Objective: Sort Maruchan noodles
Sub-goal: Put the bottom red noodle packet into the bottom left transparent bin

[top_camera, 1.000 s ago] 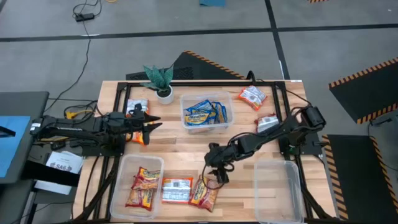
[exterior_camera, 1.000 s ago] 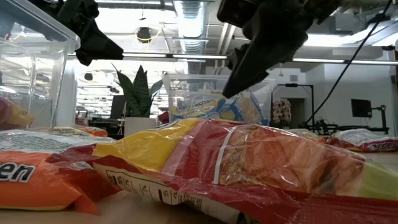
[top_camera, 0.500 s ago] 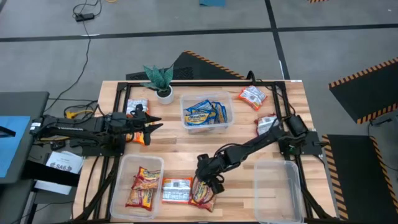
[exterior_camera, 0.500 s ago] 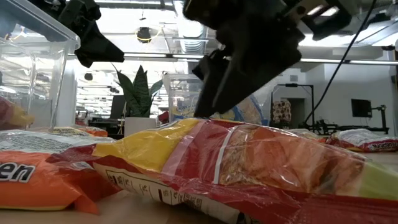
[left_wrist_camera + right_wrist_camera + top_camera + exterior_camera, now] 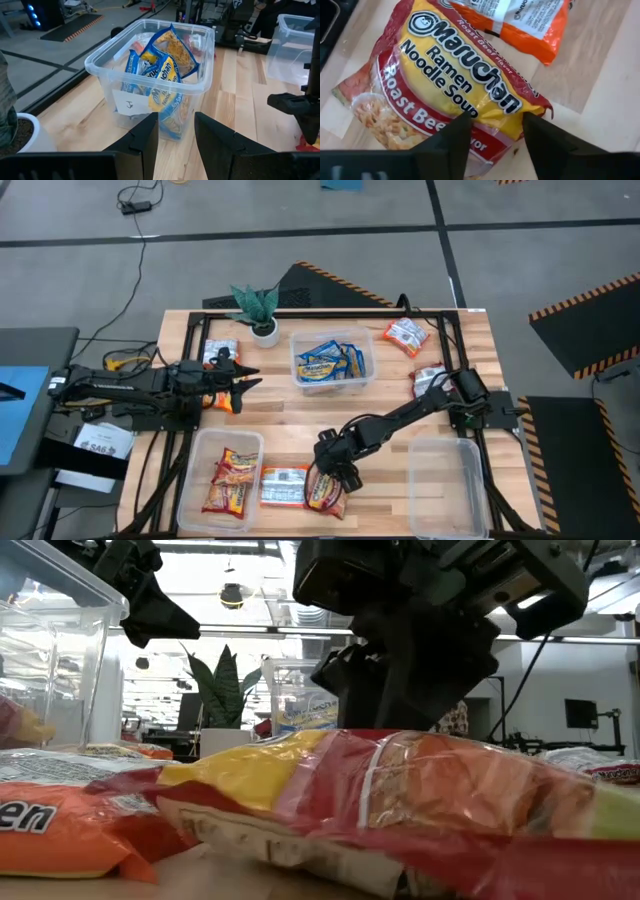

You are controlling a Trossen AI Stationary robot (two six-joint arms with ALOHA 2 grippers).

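A red-and-yellow Maruchan packet [image 5: 455, 85] lies flat on the table near its front edge [image 5: 326, 492]. My right gripper [image 5: 331, 472] is down on it, open, with its fingers at one edge of the packet. An orange packet [image 5: 283, 485] lies just left of it. A clear tub [image 5: 332, 361] at the far middle holds several blue-and-yellow packets. My left gripper [image 5: 175, 135] hovers open and holds nothing at the table's left [image 5: 240, 380], pointing at that tub. My right gripper touches the red-and-yellow packet's printed top face [image 5: 485, 107] with both open fingertips, a strip of the film between them. The fingers slant down from above and from the table's right. The packet lies flat on the table.
A clear tub [image 5: 222, 480] at the near left holds two red-and-yellow packets. Another clear tub [image 5: 447, 485] stands at the near right. More packets lie at the far right [image 5: 406, 335] [image 5: 430, 377] and beside the left arm [image 5: 220, 352]. A potted plant [image 5: 260, 310] stands at the back.
My right gripper has moved toward the table's near left and come down onto the red-and-yellow packet, tipping more steeply downward. In the low view the packet's film has shifted and flattened under it.
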